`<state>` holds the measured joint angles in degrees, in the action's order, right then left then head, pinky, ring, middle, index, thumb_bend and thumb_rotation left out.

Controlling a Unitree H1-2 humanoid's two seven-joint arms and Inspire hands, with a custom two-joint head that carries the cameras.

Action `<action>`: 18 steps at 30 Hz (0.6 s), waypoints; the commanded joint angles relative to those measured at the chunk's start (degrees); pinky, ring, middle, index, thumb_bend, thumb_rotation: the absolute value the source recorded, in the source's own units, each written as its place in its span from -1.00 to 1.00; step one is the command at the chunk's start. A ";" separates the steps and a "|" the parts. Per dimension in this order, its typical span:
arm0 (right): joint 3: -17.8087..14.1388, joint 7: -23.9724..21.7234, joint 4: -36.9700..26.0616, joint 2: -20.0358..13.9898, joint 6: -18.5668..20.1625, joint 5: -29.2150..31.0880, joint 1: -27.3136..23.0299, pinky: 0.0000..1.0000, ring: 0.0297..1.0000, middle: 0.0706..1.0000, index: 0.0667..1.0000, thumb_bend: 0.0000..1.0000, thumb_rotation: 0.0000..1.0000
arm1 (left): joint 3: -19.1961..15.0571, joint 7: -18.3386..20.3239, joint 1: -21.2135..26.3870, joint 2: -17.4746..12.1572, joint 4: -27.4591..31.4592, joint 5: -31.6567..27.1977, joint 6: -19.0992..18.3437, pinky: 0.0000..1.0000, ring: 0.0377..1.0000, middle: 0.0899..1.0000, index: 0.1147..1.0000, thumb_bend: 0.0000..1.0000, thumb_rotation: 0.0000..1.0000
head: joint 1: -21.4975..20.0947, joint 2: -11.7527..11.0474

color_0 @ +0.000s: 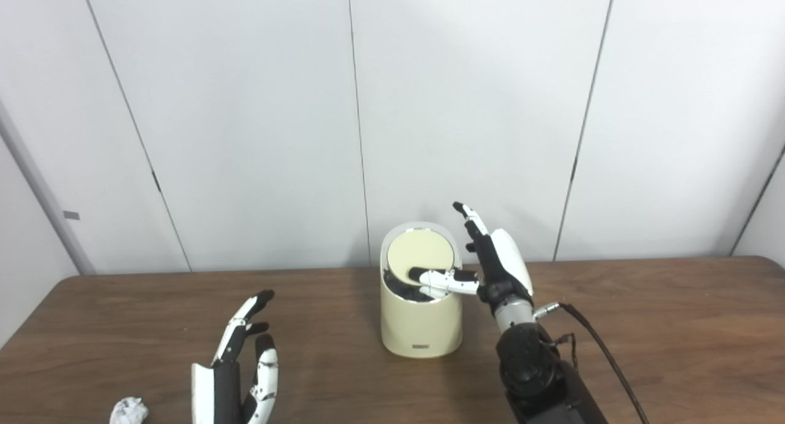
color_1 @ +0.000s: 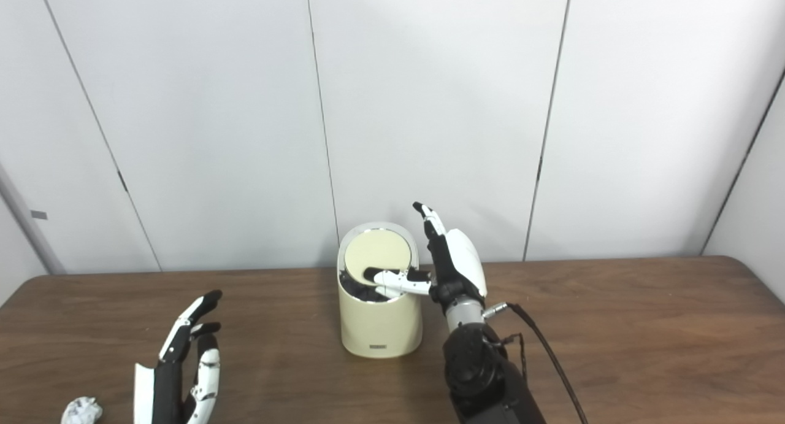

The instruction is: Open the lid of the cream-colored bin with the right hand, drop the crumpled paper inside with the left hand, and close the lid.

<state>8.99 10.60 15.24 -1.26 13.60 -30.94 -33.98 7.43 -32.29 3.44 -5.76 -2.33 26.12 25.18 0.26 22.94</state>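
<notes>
**Lid tipping open, paper waiting**

The right hand [color_0: 500, 264] is pressing its thumb on the round swing lid [color_0: 422, 252] of the cream-coloured cylindrical bin [color_0: 421, 326], fingers spread, tilting it; the left hand [color_0: 236, 366] is hovering open, empty, beside the crumpled white paper [color_0: 127, 410] on the brown wooden table [color_0: 644, 326].

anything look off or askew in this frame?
Nothing damaged or spilled. The bin stands upright; its lid is tipped up with the right robot hand reaching a finger across the opening, as the task needs. The crumpled paper lies on the table beside the open left robot hand.
</notes>
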 commanded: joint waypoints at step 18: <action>0.88 2.10 0.37 -0.43 -0.98 -0.26 -3.53 0.54 0.85 0.95 0.89 0.55 -0.70 | -0.27 0.94 -1.88 1.30 -4.95 0.88 1.61 0.39 0.63 0.66 0.59 -0.72 0.53 | -0.69 0.12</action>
<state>9.66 12.40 16.23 -1.43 12.84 -30.59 -35.64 6.67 -31.29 3.42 -5.46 -2.35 26.17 25.19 -0.35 23.03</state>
